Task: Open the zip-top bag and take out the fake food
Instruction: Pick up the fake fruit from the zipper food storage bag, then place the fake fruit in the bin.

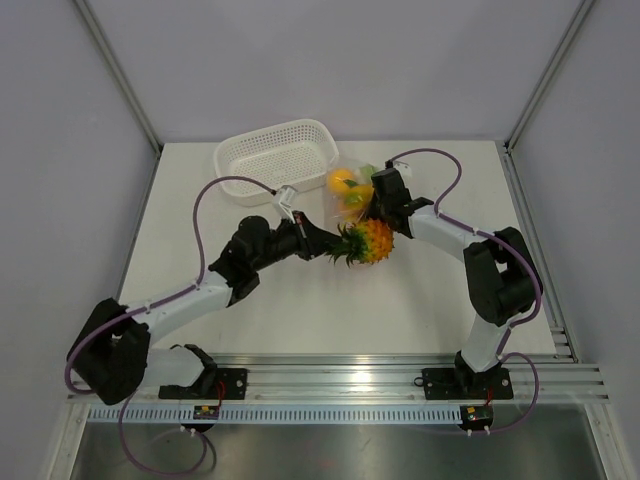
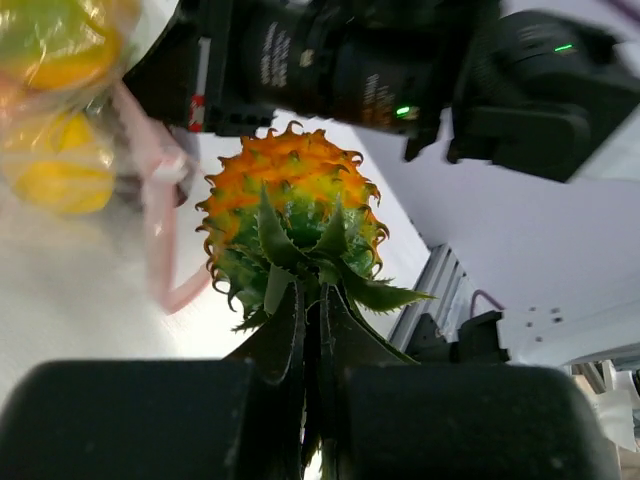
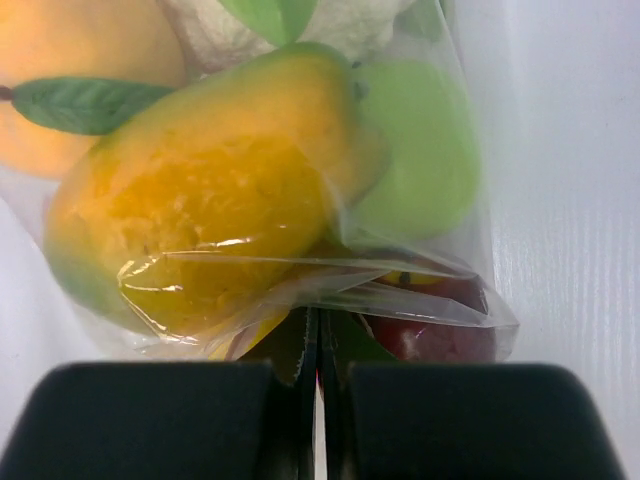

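Observation:
My left gripper point(image 1: 334, 245) point(image 2: 313, 325) is shut on the green leaf crown of a fake pineapple point(image 1: 372, 240) point(image 2: 290, 195) and holds it just outside the bag. The zip-top bag point(image 1: 350, 192) point(image 3: 420, 290) is clear, and its pink zip strip point(image 2: 155, 225) hangs loose beside the pineapple. My right gripper point(image 1: 373, 208) point(image 3: 320, 335) is shut on a fold of the bag's plastic. Inside the bag I see more fake food: a yellow-orange mango point(image 3: 200, 210), a green apple point(image 3: 415, 150), a dark red piece point(image 3: 440, 335), an orange point(image 3: 70, 60) and something white at the top.
A white perforated basket point(image 1: 275, 150) stands at the back of the white table, left of the bag. The right arm's black wrist point(image 2: 350, 60) hangs close behind the pineapple. Grey walls enclose the table on three sides.

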Controlling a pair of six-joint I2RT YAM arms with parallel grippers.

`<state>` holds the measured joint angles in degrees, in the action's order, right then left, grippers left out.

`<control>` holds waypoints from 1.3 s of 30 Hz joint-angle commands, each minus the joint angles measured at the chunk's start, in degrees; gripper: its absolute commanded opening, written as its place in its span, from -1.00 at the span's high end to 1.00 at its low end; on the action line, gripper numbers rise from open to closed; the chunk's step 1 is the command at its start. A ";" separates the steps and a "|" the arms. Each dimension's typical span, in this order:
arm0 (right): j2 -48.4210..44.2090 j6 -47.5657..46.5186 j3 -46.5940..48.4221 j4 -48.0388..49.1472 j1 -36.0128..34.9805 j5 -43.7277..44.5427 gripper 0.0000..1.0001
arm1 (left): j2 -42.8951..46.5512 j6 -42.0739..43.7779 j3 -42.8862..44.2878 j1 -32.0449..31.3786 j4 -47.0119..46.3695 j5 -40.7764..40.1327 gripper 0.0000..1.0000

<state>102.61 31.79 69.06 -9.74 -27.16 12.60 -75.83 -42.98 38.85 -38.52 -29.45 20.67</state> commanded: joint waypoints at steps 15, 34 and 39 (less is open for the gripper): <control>-4.17 1.34 -2.43 2.27 0.53 -1.35 1.00 | 19.59 0.44 2.63 7.05 19.52 -23.47 1.00; -6.80 1.87 -4.19 2.97 -1.05 -4.60 1.00 | 1.50 -3.69 14.40 23.58 6.34 -15.40 1.00; -8.12 2.13 -5.07 3.50 -1.14 -4.87 1.00 | -6.77 -5.18 21.08 27.88 5.89 -11.62 1.00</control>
<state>97.62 33.21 64.07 -8.75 -27.75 8.71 -79.02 -46.85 55.24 -12.82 -18.46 5.39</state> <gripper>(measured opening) 0.010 0.036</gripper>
